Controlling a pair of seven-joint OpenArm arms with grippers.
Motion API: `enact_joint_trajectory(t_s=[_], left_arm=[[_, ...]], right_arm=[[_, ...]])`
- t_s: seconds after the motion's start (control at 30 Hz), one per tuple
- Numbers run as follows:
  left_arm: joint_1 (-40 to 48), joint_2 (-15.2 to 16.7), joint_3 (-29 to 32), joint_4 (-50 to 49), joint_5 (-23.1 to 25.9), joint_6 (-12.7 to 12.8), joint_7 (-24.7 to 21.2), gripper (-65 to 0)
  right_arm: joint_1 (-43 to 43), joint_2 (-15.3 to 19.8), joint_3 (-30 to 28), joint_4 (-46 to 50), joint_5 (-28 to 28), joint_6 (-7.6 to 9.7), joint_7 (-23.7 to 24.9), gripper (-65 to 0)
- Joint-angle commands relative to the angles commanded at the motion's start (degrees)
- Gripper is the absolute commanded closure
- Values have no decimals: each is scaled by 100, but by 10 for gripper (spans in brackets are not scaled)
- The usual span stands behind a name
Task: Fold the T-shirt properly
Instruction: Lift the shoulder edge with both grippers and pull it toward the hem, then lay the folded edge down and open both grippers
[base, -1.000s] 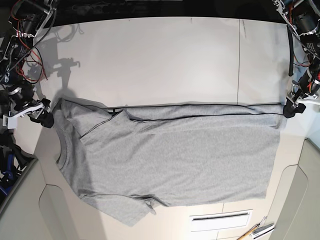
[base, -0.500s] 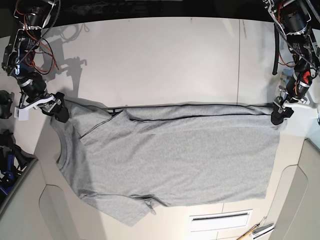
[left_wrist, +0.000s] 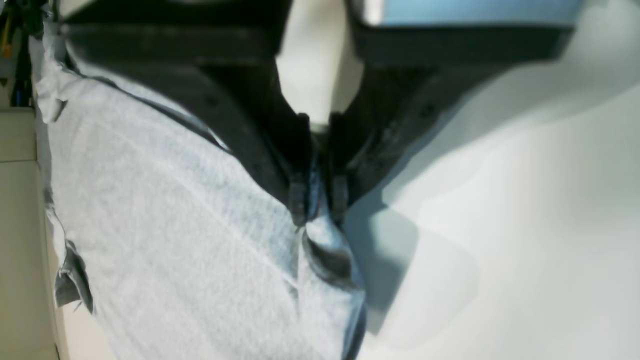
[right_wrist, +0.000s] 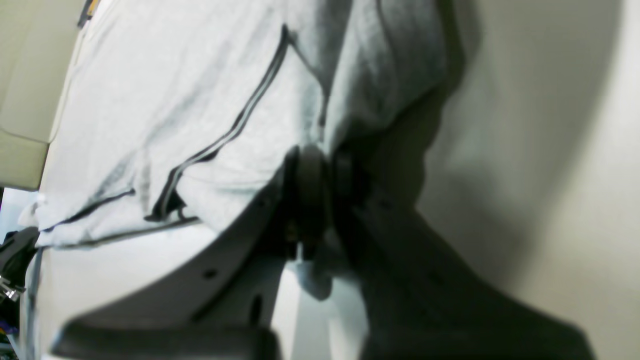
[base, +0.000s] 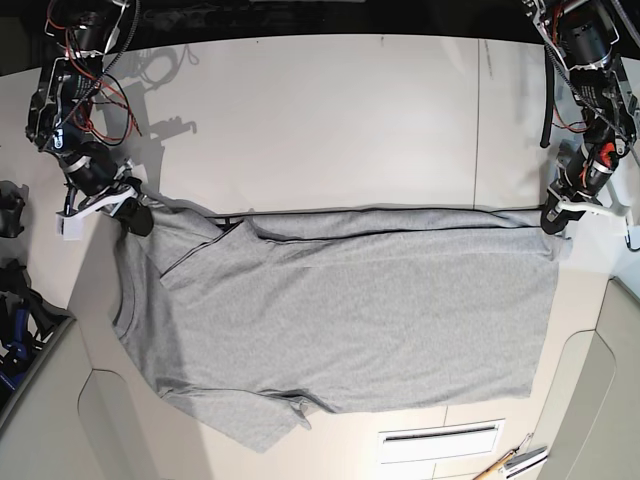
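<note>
1. The T-shirt (base: 360, 310) lies broad and mostly flat on the table (base: 330, 120), its far edge running between the 2 grippers.
2. The left gripper (left_wrist: 318, 200) has its 2 fingers nearly together, with grey cloth pinched between them at 1 far corner.
3. The right gripper (right_wrist: 325, 200) also looks closed, its 2 fingertips meeting on fabric at the other far corner; the dark blur there hides how much cloth it has.
4. Progress seems early: the far edge shows layered, overlapping cloth, perhaps from a partial fold, but the body remains wide and no compact packet exists.
5. Left to do, as I judge it: bring the held edge over the body, tuck in the uneven near part, then fold smaller and smooth.
6. No brand, label or writing is readable; the cloth facing up looks plain grey.
</note>
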Motion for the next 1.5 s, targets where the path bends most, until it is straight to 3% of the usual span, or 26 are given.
enact_joint_trajectory(t_s=[0.1,0.2,0.37,0.73,0.83,1.27,1.5], left_arm=[[4,-111,-15,127,-151,0,160,0],[39,-157,-17,503,-308,0,678,0],[463,-216,-17,1338,-369,0,951,0],[1766,-282,-254,2627,-533,0,1045,0],[2083,-280,-321,2841,-885,0,1314,0],[3650,-280,-323,3720,-1036,0,1440,0],[3781,-168,-321,3748,-1165,0,1451,0]], right_arm=[[-17,2,42,234,-2,-2,-125,0],[-31,4,201,507,24,-2,-621,0],[-380,116,356,1014,603,-2,-1202,0],[-2100,273,619,2507,887,-2,-1224,0],[-2494,275,761,2717,1051,0,-1281,0],[-3630,656,1263,2817,1462,0,-1403,0],[-3716,702,1300,2815,1499,-2,-1399,0]])
